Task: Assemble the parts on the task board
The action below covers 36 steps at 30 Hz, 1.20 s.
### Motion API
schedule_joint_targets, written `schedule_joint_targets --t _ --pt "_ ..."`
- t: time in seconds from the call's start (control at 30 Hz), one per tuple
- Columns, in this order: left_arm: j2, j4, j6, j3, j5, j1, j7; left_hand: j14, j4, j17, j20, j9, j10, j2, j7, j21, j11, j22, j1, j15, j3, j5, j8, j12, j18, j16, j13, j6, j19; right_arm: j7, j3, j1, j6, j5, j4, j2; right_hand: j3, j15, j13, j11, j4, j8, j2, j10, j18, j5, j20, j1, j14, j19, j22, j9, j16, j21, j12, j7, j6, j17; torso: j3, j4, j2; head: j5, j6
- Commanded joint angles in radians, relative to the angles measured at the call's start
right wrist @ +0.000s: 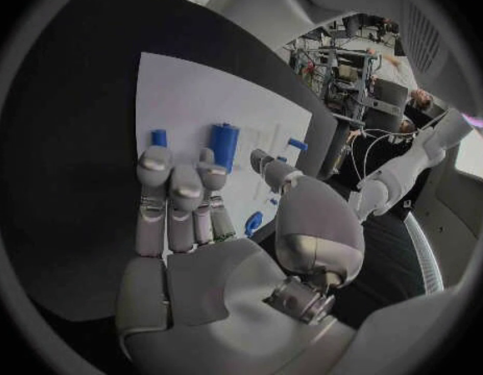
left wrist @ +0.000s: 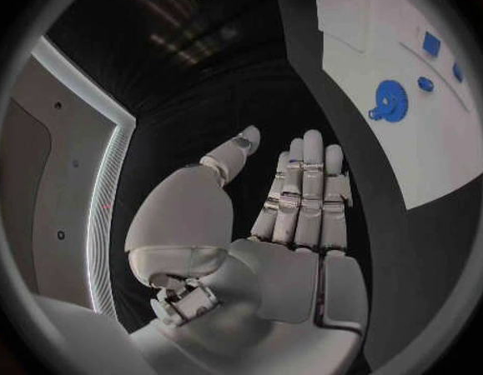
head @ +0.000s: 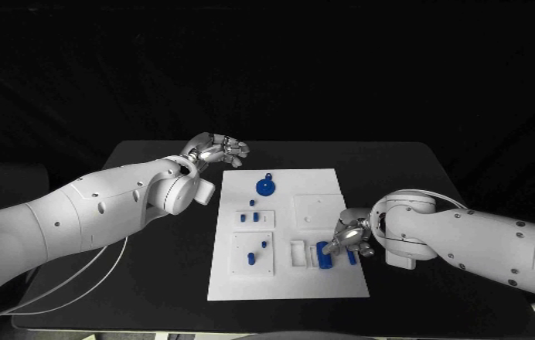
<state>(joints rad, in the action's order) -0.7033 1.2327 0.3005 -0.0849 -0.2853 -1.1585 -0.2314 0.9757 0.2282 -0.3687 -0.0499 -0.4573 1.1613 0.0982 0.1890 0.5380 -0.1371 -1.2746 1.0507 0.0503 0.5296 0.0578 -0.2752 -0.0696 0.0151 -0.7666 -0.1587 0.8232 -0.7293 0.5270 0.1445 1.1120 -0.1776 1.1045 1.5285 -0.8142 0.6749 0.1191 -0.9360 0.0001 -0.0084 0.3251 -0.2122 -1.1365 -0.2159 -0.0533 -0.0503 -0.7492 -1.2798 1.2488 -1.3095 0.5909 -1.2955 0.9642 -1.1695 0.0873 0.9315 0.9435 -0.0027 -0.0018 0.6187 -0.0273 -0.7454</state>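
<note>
Several blue parts (head: 322, 253) lie on the white task board (head: 335, 287) mid-table. The right hand (head: 350, 238) hovers over its near right corner, fingers partly curled, holding nothing. The left hand (head: 219, 150) hangs spread and empty beside the far left corner, near a blue round part (head: 265, 186).

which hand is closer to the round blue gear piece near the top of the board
Left. The left hand hovers open just off the task board's far left corner, a short way from the gear piece. The right hand is at the board's near right, by the blue cylinder.
</note>
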Motion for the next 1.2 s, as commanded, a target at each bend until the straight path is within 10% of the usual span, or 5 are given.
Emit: schedule_joint_targets --t 0.03,1.2 --pt "0.002 0.004 -0.014 0.001 0.010 0.000 -0.012 0.007 -0.003 -0.001 0.001 0.000 -0.008 -0.001 -0.001 -0.005 0.000 -0.001 -0.009 0.000 -0.003 -0.005 0.001 0.000 0.001 0.006 0.002 -0.008 -0.006 0.026 0.002 -0.001 0.014 0.015 -0.008 0.008 -0.008 -0.002 -0.002 -0.011 0.003 0.002 -0.012 0.028 -0.046 0.004 -0.005 0.005 -0.006 0.000 -0.017 0.002 0.004 0.006 0.005 0.014 0.018 0.002 -0.0027 -0.0002 0.000 0.003 -0.004" --pt "-0.006 0.010 -0.040 0.000 0.018 0.000 -0.026 0.004 -0.023 -0.014 0.003 -0.001 -0.013 0.022 -0.001 -0.015 -0.002 -0.010 -0.053 0.002 -0.027 -0.007 -0.003 0.000 0.002 0.017 0.004 -0.010 -0.004 0.035 0.024 -0.057 0.100 0.027 -0.065 0.090 -0.010 -0.002 -0.014 -0.011 -0.005 -0.004 0.013 0.028 -0.046 0.004 -0.003 0.001 -0.006 -0.008 -0.017 0.011 0.010 0.011 0.015 0.014 0.020 0.009 -0.0086 0.0058 0.004 0.005 -0.015"
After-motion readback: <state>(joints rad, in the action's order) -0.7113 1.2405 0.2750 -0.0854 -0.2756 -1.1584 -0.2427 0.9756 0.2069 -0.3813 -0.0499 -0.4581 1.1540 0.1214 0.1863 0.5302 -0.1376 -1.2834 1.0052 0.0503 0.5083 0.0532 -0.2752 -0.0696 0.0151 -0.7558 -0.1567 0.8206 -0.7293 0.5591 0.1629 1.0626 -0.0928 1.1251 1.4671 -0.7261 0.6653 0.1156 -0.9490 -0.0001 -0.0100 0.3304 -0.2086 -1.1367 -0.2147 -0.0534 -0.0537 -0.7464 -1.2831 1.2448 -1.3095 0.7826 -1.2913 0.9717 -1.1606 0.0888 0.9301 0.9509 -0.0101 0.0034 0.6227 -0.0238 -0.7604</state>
